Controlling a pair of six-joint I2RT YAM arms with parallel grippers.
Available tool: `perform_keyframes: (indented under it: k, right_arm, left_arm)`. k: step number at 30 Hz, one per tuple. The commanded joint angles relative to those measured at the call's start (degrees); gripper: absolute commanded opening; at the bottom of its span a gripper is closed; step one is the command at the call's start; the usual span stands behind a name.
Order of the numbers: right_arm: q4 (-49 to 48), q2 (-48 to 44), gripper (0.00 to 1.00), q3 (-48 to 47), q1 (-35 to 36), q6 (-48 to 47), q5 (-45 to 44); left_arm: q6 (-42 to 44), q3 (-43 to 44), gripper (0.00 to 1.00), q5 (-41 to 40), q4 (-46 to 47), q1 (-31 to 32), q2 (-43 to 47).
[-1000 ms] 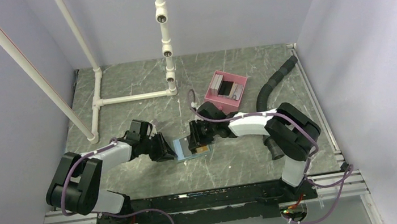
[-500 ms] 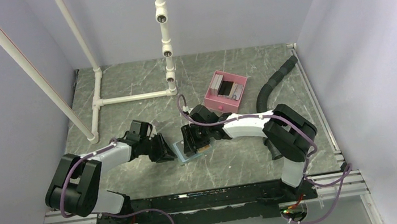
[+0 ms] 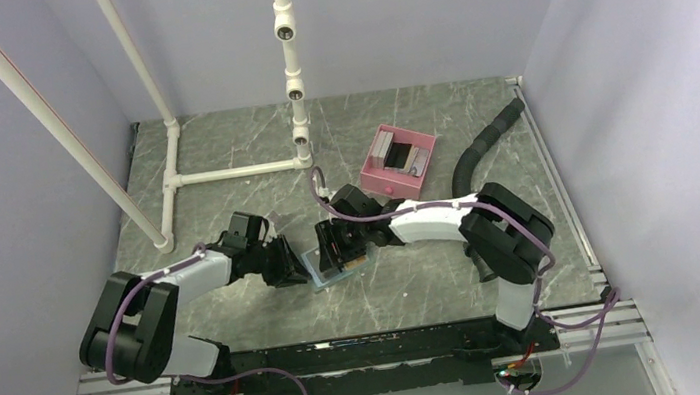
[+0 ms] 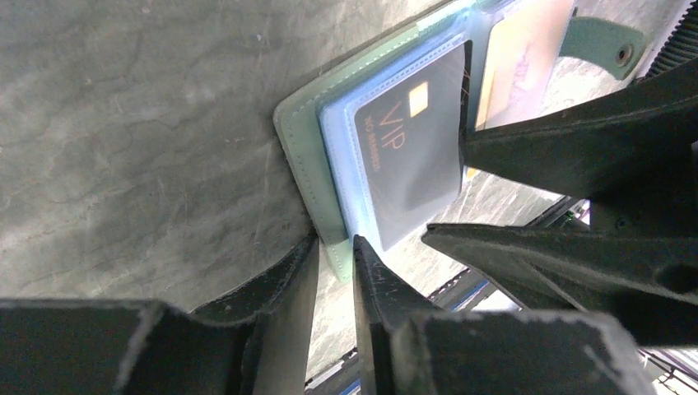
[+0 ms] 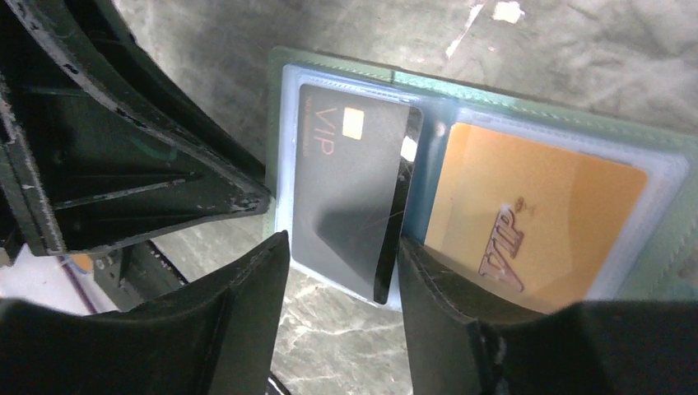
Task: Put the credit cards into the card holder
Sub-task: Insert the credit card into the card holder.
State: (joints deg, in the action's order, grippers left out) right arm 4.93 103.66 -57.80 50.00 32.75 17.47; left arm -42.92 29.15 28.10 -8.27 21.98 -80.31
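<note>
The card holder (image 3: pixel 343 269) lies open on the table between the two arms, grey-green outside (image 4: pixel 296 140) with light blue sleeves. A dark VIP card (image 5: pixel 350 189) sits in its left sleeve and a tan-orange VIP card (image 5: pixel 535 214) in the right one. My left gripper (image 4: pixel 335 240) is shut on the holder's outer corner, which sits between its fingers. My right gripper (image 5: pixel 344 240) stands open astride the dark card's near end, with a gap at its left finger. More credit cards (image 3: pixel 387 156) stand in the pink tray.
The pink tray (image 3: pixel 395 184) sits behind the right arm at centre right. A black ribbed hose (image 3: pixel 481 146) curves along the right side. A white pipe frame (image 3: pixel 232 172) stands at the back left.
My right gripper has opened and let go of the dark card, and has shifted slightly left over the holder. The left gripper has kept its hold and not moved.
</note>
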Motion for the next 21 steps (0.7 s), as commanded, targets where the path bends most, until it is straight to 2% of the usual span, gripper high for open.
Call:
perform_keyframes:
  k: [1, 7, 10, 14, 17, 21]
  right_arm:
    - [6.9, -4.6, 0.57, -0.9, 0.4, -2.6, -6.8]
    - [8.5, -6.6, 0.59, -1.0, 0.4, -3.2, -6.9]
    - [7.0, -6.4, 0.55, -1.0, 0.3, -2.5, -5.1]
    - [3.9, -5.0, 0.27, 0.0, -0.2, -1.3, -2.3]
    - [2.4, -4.3, 0.17, 1.1, -0.4, -0.8, -2.8]
    - [2.1, -3.4, 0.11, 2.2, -0.6, -0.7, -4.2]
  left_arm:
    - [2.6, 0.6, 0.31, -3.4, -5.3, 0.2, 2.5]
    - [3.0, 2.2, 0.41, -4.6, -10.7, 0.2, 8.0]
    - [1.9, 2.7, 0.45, -2.4, -10.7, 0.2, 9.6]
    - [-2.0, 1.6, 0.44, 3.0, -5.0, 0.2, 9.2]
    - [-5.2, 0.1, 0.45, 5.9, 0.1, 0.2, 7.7]
    - [-8.6, -1.5, 0.47, 8.3, 6.2, 0.2, 6.1]
